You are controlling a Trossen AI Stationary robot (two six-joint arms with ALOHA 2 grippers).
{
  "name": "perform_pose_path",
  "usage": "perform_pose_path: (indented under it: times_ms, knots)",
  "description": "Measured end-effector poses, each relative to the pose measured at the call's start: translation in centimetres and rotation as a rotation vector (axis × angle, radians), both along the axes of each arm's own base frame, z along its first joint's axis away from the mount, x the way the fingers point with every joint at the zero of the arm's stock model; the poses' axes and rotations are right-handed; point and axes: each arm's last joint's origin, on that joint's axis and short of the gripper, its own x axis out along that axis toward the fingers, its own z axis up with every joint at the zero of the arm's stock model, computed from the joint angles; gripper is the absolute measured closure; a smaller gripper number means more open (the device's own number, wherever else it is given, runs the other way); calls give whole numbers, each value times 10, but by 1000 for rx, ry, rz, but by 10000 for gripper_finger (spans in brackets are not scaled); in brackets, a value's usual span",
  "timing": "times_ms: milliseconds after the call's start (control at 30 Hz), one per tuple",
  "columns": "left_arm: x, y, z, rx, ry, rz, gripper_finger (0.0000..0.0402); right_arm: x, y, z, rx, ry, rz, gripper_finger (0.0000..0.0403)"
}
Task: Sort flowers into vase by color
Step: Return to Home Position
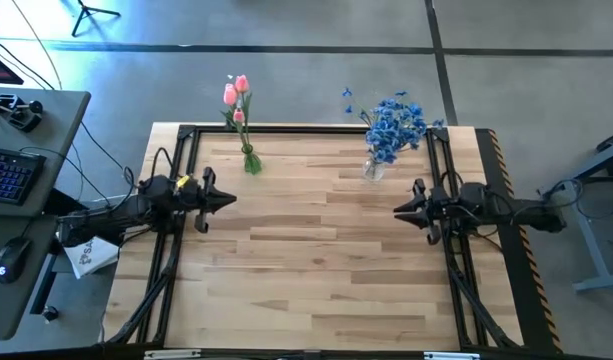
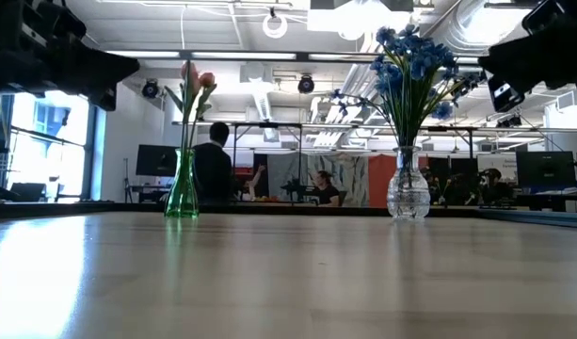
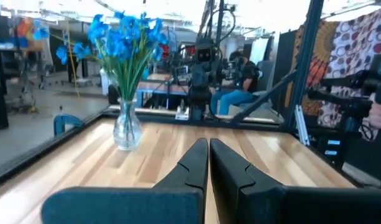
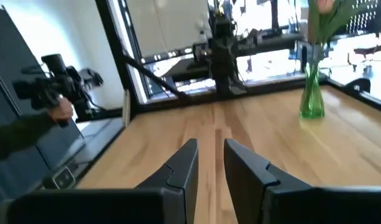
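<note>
Pink tulips (image 1: 236, 93) stand with their stems in a green glass vase (image 1: 251, 160) at the table's far edge, left of centre. Blue blossom sprays (image 1: 396, 124) stand in a clear glass vase (image 1: 373, 169) at the far edge, right of centre. Both vases also show in the low view, the green vase (image 2: 183, 191) and the clear vase (image 2: 408, 191). My left gripper (image 1: 232, 200) hovers at the table's left side, shut and empty, pointing right. My right gripper (image 1: 397, 210) hovers at the right side, pointing left, its fingers a narrow gap apart (image 4: 211, 163) and empty.
A black frame (image 1: 176, 135) runs along the table's sides and far edge. A desk with a keyboard (image 1: 8, 172) and a mouse stands left of the table. Bare wooden tabletop (image 1: 316, 270) lies between and in front of the arms. People sit in the room beyond.
</note>
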Motion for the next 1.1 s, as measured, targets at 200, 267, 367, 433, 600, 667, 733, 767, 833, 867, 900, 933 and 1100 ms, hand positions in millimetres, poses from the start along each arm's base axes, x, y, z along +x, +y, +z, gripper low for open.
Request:
perform_pose_path:
  times_ms: [200, 267, 367, 433, 600, 667, 733, 767, 833, 867, 900, 933, 1100]
  knots:
    - [0, 0, -3, 24, 35, 6, 399, 4, -2, -3, 8, -80, -3, 330]
    - [0, 0, -3, 24, 27, 5, 399, 7, -1, -11, 26, -120, 21, 330]
    - [0, 0, -3, 0, 31, 4, 399, 9, -1, -16, 20, -132, 32, 330]
    - [0, 0, -3, -2, 30, 3, 399, 8, -1, -14, -5, -152, 31, 330]
    - [0, 0, -3, 0, 31, 4, 399, 9, -1, -22, -4, -71, 2, 330]
    - [0, 0, -3, 8, 31, 4, 399, 10, -2, -24, -12, -44, -25, 330]
    - [0, 0, -3, 2, 30, 4, 399, 10, -3, -25, -31, -41, -50, 330]
    - [0, 0, -3, -4, 29, 4, 399, 10, -3, -25, -28, -38, -61, 330]
    - [0, 0, -3, -20, 25, 3, 399, 10, -3, -25, -27, -36, -69, 330]
    - [0, 0, -3, -25, 25, 2, 399, 10, -3, -25, -27, -36, -69, 330]
    - [0, 0, -3, -26, 25, 2, 399, 10, -3, -25, -27, -36, -68, 330]
    - [0, 0, -3, -26, 25, 2, 399, 10, -3, -25, -27, -36, -69, 330]
    - [0, 0, -3, -26, 25, 2, 399, 10, -3, -25, -27, -36, -68, 330]
